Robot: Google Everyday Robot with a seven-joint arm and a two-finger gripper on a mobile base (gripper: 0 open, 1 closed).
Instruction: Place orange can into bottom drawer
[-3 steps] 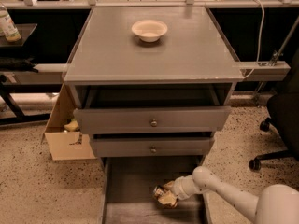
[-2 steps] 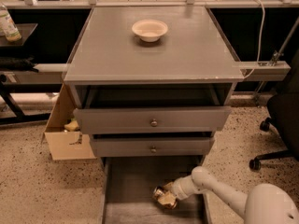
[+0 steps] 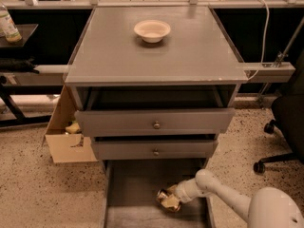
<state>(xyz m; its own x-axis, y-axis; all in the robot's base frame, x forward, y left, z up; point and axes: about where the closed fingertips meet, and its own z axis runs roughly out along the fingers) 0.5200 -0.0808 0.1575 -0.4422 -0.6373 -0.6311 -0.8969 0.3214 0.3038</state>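
Below the front edge of the bench [image 3: 199, 56], the end effector [image 3: 170, 201] is opening around the orange can [image 3: 163, 194] low inside the bottom drawer [image 3: 128, 194]; it has barely shifted. Release looks under way.

One high camera looks down on the desk [image 3: 190, 56] from its front, moderately near. The gripper [image 3: 170, 201] shows low in frame, probably farther from the lens than the desk's front edge.
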